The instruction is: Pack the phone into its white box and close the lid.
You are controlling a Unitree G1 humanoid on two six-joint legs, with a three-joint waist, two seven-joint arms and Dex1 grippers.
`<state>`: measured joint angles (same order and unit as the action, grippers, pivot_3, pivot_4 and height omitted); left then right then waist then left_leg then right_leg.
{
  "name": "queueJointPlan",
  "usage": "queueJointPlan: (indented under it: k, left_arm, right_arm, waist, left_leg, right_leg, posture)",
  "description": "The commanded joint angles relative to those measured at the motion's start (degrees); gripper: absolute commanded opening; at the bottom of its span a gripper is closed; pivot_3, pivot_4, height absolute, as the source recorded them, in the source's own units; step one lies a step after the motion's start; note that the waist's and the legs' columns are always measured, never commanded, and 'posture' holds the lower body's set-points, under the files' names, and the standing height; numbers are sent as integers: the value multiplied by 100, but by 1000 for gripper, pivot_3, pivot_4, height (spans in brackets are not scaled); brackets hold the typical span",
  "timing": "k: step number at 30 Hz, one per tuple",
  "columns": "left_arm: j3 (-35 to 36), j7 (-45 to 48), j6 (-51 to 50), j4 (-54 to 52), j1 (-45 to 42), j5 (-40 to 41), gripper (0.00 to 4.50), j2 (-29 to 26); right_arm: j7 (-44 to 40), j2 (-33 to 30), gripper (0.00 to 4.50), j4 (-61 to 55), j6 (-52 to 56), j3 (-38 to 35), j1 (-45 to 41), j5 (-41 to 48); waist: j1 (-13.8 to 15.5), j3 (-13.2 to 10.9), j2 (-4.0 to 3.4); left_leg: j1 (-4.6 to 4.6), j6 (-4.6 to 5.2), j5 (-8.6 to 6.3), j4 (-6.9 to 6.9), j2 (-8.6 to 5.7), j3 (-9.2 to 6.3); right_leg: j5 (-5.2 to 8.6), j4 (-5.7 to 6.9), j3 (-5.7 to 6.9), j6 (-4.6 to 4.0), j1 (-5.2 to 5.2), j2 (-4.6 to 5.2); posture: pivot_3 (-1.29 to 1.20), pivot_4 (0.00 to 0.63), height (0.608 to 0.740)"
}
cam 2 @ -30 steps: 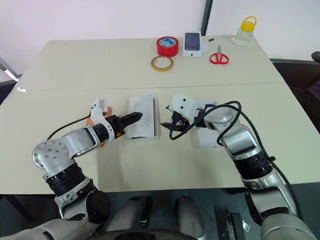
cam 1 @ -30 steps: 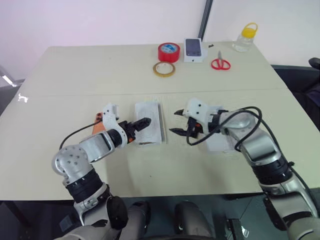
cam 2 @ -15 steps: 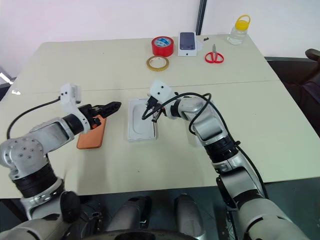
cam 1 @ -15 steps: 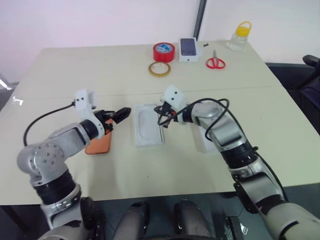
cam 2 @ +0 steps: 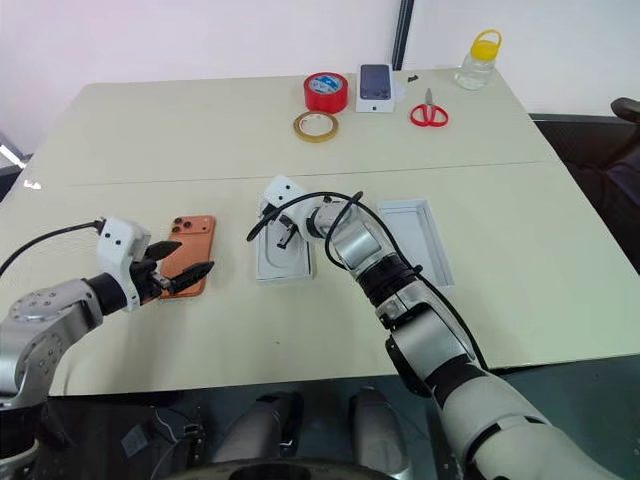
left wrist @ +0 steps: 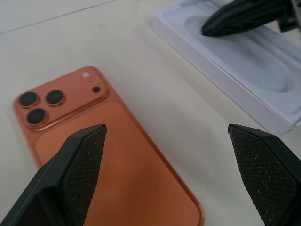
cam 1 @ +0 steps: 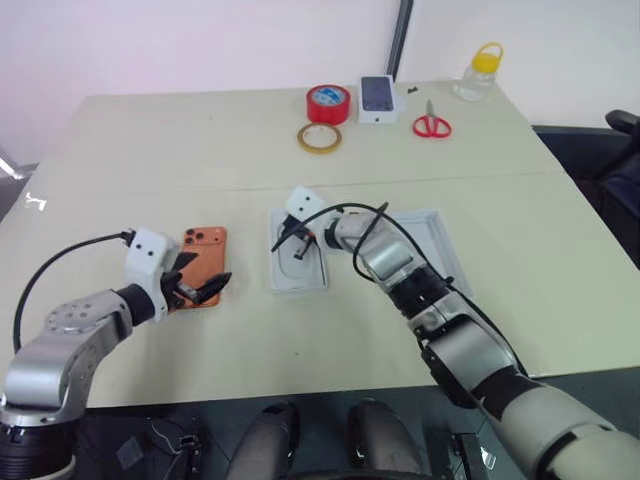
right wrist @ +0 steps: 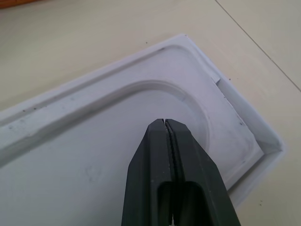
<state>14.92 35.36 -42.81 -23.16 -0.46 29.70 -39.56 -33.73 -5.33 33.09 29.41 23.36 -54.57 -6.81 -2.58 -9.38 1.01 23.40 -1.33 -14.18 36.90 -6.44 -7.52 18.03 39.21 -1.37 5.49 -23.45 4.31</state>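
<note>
A matt orange phone (left wrist: 113, 155) with a smooth, satin-looking back and glossy dark camera lenses lies on a plain, smooth cream table (cam 1: 150, 150). Beside it, the white box (right wrist: 117, 141) looks like matt moulded card, faintly specked. The left gripper (left wrist: 164, 174) has black fingers (left wrist: 75, 174) with a finely cross-hatched, rubbery texture; the right gripper (right wrist: 165, 123) is smooth black plastic.

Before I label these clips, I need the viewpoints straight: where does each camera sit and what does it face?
Head pair: on the robot's head, looking down over the table; both arms show; they share one scene.
Left wrist: behind the open left tool, facing the orange phone and white box.
Right wrist: behind the shut right tool, facing the box's recess.
Both wrist views share the box.
</note>
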Motion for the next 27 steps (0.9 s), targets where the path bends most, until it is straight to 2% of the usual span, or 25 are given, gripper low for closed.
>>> queueJointPlan:
  k: [1,19,24,27]
  left_arm:
    - [113,153,194,-250,134,33,4350,-87]
    - [25,94,212,-147,-30,30,4350,46]
    - [79,14,172,-192,-36,64,4350,104]
    - [491,-426,-244,10,-287,339,4350,328]
  right_arm:
    - [-193,-22,36,-146,128,106,-35,-134]
    - [-615,-691,36,-1704,577,708,266,-933]
    - [-621,-619,36,-1828,526,553,261,-804]
    - [-689,-360,36,-2155,455,196,278,-357]
  waist:
    - [1,0,-1]
    - [7,0,-2]
    - [5,0,-2]
    - [10,0,-2]
  left_leg:
    - [0,0,0,-1,0,0]
    - [0,1,-1,-1,1,-1]
    - [0,1,-1,-1,1,-1]
    - [0,1,-1,-2,1,-1]
  right_leg:
    - [0,1,0,0,-1,0]
    - [0,2,0,0,-1,-1]
    - [0,1,0,0,-1,-1]
    - [0,1,0,0,-1,-1]
  posture:
    - [0,150,740]
    - [0,150,740]
    - [0,150,740]
    - [0,150,740]
